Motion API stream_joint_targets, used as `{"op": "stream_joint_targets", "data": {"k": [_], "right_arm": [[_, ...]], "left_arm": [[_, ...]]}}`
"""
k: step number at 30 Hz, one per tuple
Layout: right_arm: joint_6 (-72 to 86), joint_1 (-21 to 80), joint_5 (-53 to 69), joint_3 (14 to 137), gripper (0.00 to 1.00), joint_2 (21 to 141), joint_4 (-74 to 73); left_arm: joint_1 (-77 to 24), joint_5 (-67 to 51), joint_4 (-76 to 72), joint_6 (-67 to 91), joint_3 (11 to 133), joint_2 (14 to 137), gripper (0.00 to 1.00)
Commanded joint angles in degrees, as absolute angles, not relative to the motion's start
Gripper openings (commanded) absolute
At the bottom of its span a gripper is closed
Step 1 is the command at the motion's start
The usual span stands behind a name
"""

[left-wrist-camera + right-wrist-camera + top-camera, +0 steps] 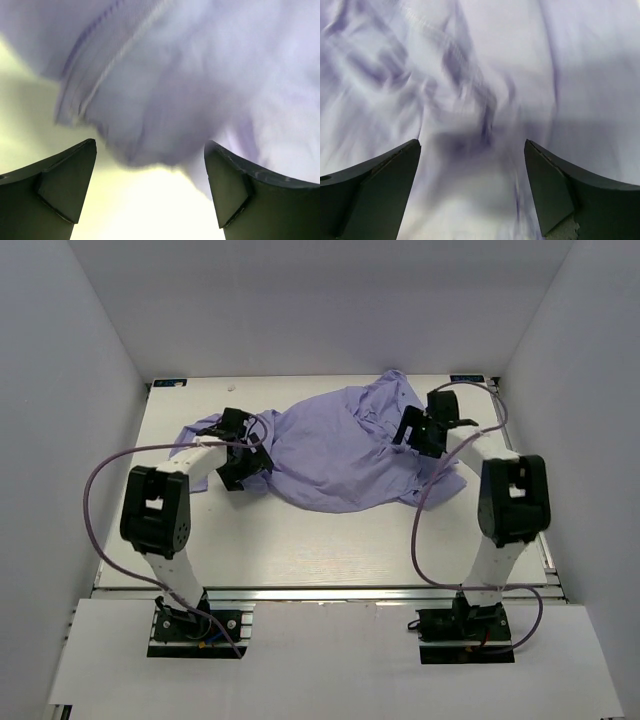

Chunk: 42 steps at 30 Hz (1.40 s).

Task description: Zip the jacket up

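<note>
I see a white table boxed in by plain pale walls. A metal rail runs along its near edge, and a white board lies just in front of that. Small dark marks sit at the two far corners.

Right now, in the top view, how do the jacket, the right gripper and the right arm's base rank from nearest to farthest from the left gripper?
1. jacket: its left edge lies right at the left gripper.
2. right gripper: across the jacket, on the right side.
3. right arm's base: near right corner, at the bottom of the view.
</note>
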<state>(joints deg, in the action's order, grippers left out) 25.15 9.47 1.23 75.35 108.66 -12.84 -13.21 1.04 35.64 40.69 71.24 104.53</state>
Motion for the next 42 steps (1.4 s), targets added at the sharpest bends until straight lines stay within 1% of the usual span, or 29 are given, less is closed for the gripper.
{"op": "stream_joint_targets", "data": {"k": [1, 2, 4, 8, 9, 10, 12, 17, 21, 22, 25, 28, 29, 30, 33, 34, 35, 42], "right_arm": [[21.3, 9.1, -1.6, 71.6, 0.89, 94.8, -16.0], [21.4, 8.7, -2.4, 70.6, 0.89, 92.9, -17.2], [22.9, 6.2, -3.4, 68.9, 0.89, 89.1, -21.9], [25.7, -3.1, 3.0, 62.8, 0.90, 86.7, -21.1], [26.0, -7.0, 7.7, 62.4, 0.89, 87.0, -20.7], [26.1, -8.5, 9.6, 62.1, 0.89, 88.1, -20.0], [26.0, -11.4, 12.9, 62.0, 0.89, 89.9, -17.2], [26.4, -12.5, 15.6, 65.1, 0.89, 98.9, -14.2], [29.3, -12.6, 17.4, 67.1, 0.89, 104.7, -8.2], [30.1, -12.6, 18.0, 67.2, 0.87, 106.6, -6.9], [32.0, -12.7, 20.9, 68.5, 0.83, 110.3, -2.9], [32.6, -12.6, 21.5, 69.5, 0.81, 112.1, -1.4], [32.4, -12.7, 21.4, 70.7, 0.81, 112.2, -1.8], [32.2, -12.6, 21.1, 71.0, 0.81, 111.9, -1.9], [30.9, -12.7, 21.0, 71.4, 0.77, 111.1, -2.3], [30.2, -12.6, 20.9, 71.5, 0.73, 110.4, -2.8], [29.5, -12.6, 20.7, 71.9, 0.73, 110.0, -4.9], [25.2, -12.6, 14.4, 70.7, 0.73, 104.4, -12.8]], "left_arm": [[-13.5, 4.7, 38.1, 39.4, 68.3, 94.3, 0.98], [-12.5, 5.7, 38.9, 39.5, 67.7, 91.9, 0.98], [-10.5, 4.8, 40.0, 39.3, 66.2, 90.8, 0.98], [-3.5, 1.8, 38.9, 40.3, 62.9, 92.1, 0.98], [-2.7, 0.4, 37.9, 40.3, 62.4, 93.2, 0.98], [-2.1, -3.5, 35.2, 40.3, 61.9, 93.8, 0.98], [-1.4, -5.7, 33.1, 40.3, 61.4, 96.1, 0.98], [-1.4, -10.3, 27.4, 40.7, 62.5, 101.0, 0.97], [-1.4, -12.3, 24.4, 40.4, 61.6, 102.9, 0.85], [-1.4, -12.9, 23.0, 40.2, 61.4, 103.1, 0.82], [-1.4, -16.0, 20.5, 39.5, 60.6, 103.4, 0.69], [-1.4, -17.7, 19.6, 39.1, 60.3, 103.4, 0.29], [-1.4, -17.8, 19.3, 39.1, 60.1, 103.0, 0.04], [-1.4, -17.8, 19.3, 39.1, 59.9, 102.7, 0.00], [-1.4, -18.0, 19.3, 38.8, 59.8, 100.4, 0.00], [-1.4, -18.0, 19.4, 38.8, 59.7, 99.6, 0.00], [-1.4, -17.8, 19.8, 38.8, 59.6, 98.7, 0.00], [-1.4, -14.9, 23.8, 38.5, 59.8, 89.7, 0.00]]}}
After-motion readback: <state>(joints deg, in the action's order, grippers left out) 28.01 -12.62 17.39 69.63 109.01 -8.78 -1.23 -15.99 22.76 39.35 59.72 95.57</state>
